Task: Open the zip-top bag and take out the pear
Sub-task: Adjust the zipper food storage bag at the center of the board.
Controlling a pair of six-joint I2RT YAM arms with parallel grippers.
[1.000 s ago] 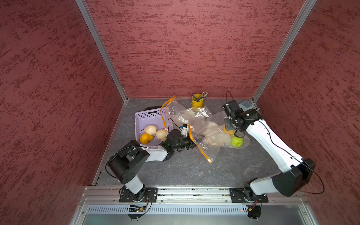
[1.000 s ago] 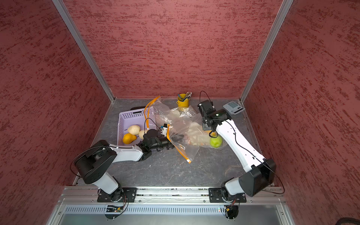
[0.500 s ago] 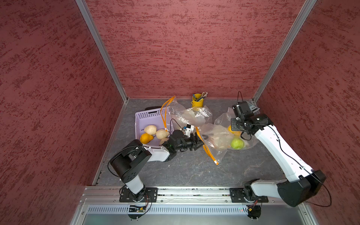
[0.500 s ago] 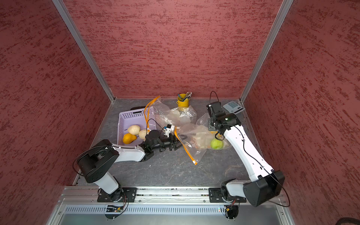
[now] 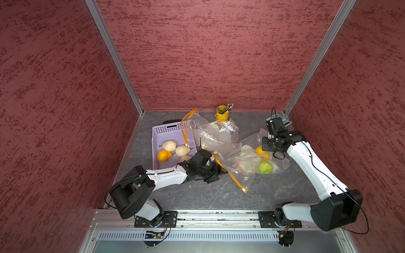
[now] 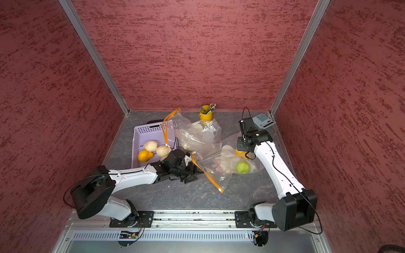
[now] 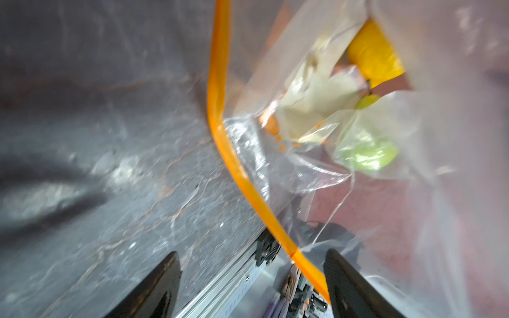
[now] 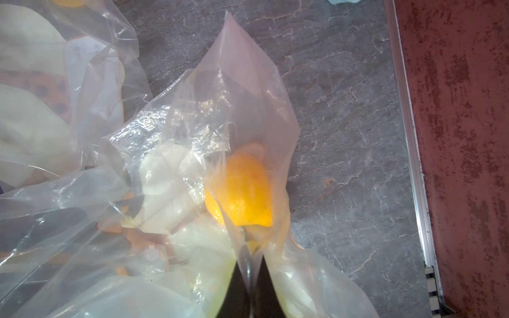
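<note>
Right gripper (image 8: 249, 279) has its fingers pressed tight together on a fold of the clear plastic zip-top bag (image 5: 245, 163). It's pinching the bag up at the end away from the orange zip strip (image 5: 230, 173). The yellow pear (image 8: 242, 192) is inside the bag, right under that pinch. A round green fruit (image 5: 265, 167) and some pale crumpled stuff sit beside it in the bag too, and the whole lot rests on the grey marbled tabletop (image 5: 219, 197). Left gripper (image 7: 252, 275) is down low at the zip end with its jaws spread wide and nothing clamped. The orange strip runs down between the two fingers and hugs one of them, but I can't tell if it actually touches. Can't tell if the zip is open either, the wrist shot is too blurry. To the left of all that there's a lilac perforated plastic basket (image 5: 166, 131) with a few pale and yellow fruits (image 5: 168, 145) in it. A second crumpled clear bag (image 5: 217, 133) lies just beside the basket. A yellow cup of pens (image 5: 221, 114) stands at the back wall, and a grey calculator (image 6: 263, 120) sits in the back corner.
</note>
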